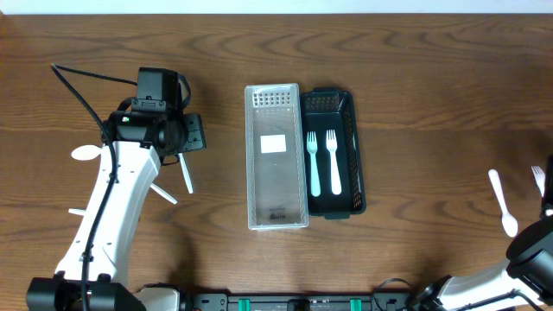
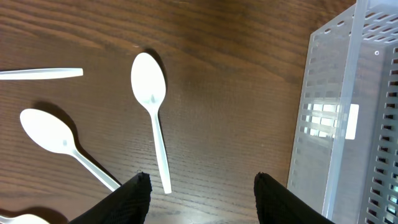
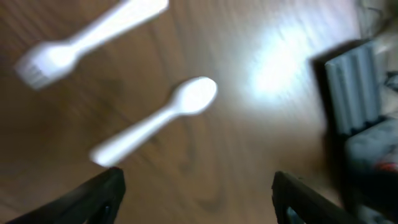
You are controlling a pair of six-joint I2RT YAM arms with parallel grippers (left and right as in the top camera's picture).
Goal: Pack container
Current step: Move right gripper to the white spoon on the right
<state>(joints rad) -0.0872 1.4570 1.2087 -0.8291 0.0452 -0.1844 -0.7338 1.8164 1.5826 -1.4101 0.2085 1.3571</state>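
- Left end effector (image 2: 202, 200) is open with nothing between the fingers. It's hanging over some loose white spoons (image 2: 149, 87) on the counter (image 1: 415, 69), at 9 o'clock from the clear bin (image 1: 276, 186).
- The black basket (image 1: 350, 164) sits right against the clear bin's 3 o'clock side, with two pale forks (image 1: 314, 164) lying side by side in it.
- Right end effector (image 3: 199, 199) is spread wide and holding nothing, above a lone spoon (image 3: 152, 124) and a stray fork (image 3: 93, 37) down around 4 o'clock on the counter. That view's pretty blurry.
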